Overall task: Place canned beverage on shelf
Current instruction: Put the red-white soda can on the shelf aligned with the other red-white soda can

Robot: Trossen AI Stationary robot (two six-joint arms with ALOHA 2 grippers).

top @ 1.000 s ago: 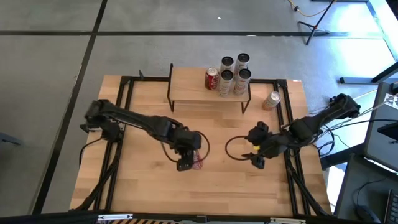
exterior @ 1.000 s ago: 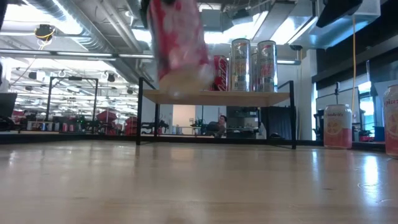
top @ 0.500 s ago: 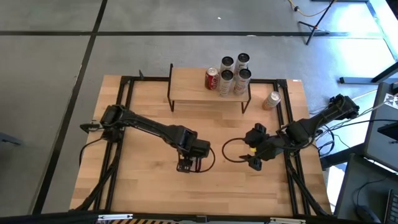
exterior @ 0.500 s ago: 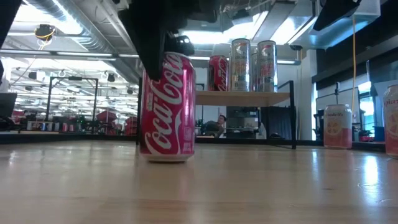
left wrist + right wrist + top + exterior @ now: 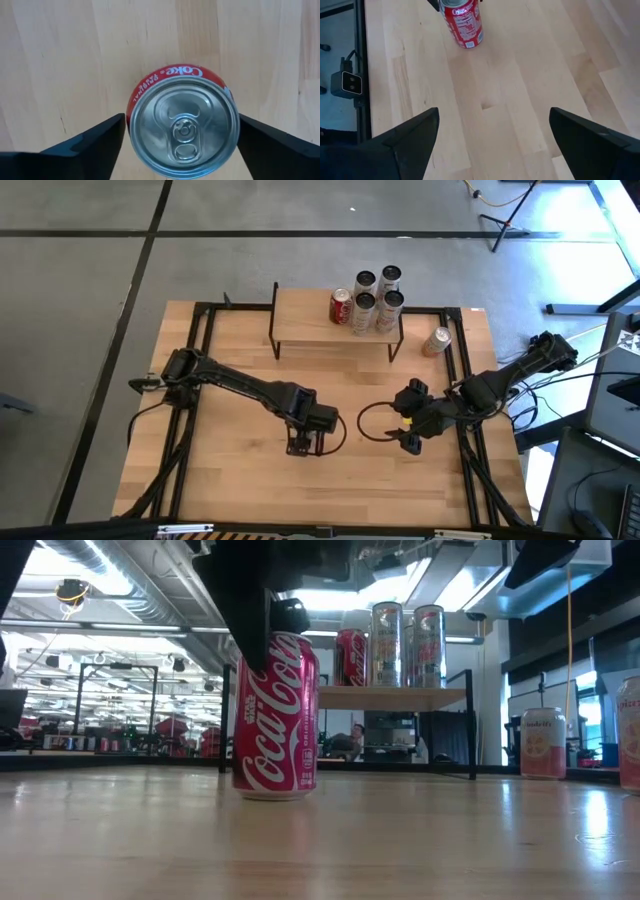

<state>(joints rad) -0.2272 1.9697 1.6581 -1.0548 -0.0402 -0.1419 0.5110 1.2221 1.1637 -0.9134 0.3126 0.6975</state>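
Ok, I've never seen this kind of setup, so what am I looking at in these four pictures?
Two dark robot arms work at a wooden table. One picture looks straight down, one looks level across the tabletop, and two come from cameras on the arms' wrists. The left gripper is closed on an upright red Coke can standing on the table. The right gripper hovers open nearby, holding nothing. At the far edge stands the shelf, a small board on black legs, carrying a cluster of cans. One more can stands on the table beside it.
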